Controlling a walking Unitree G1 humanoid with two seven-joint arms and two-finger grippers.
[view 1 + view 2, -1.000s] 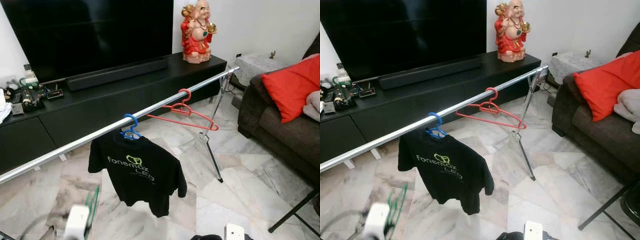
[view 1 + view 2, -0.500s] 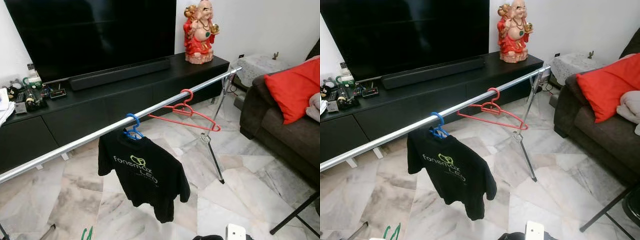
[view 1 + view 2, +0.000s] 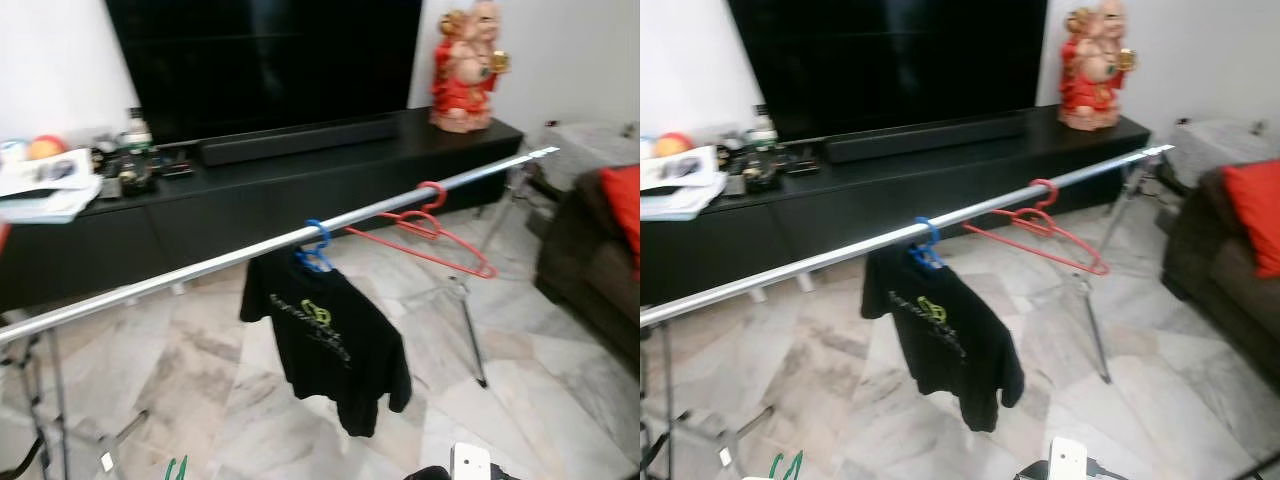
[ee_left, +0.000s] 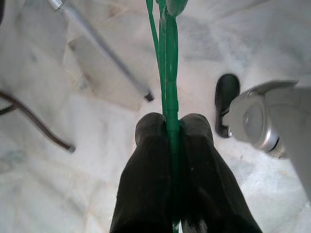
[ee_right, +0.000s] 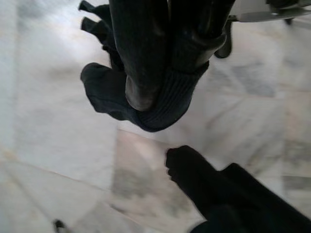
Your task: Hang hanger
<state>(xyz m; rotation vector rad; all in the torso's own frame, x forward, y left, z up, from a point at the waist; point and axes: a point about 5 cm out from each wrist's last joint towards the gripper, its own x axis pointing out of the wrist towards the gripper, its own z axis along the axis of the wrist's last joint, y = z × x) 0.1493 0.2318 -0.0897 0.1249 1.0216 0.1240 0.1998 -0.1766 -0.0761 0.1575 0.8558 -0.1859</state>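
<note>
While the left gripper (image 4: 172, 128) jaws clamp a thin green plastic hanger (image 4: 168, 63), the right gripper (image 5: 160, 73) jaws pinch ribbed dark cloth (image 5: 146, 104).

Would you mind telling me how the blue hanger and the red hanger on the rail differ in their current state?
The blue hanger carries a black T-shirt that hides all but its hook and neck, while the red hanger is bare, its whole frame visible. The blue hanger sits nearer the rail's middle; the red hanger sits further toward the rail's right end, near the sofa. Both hook over the same silver rail.
</note>
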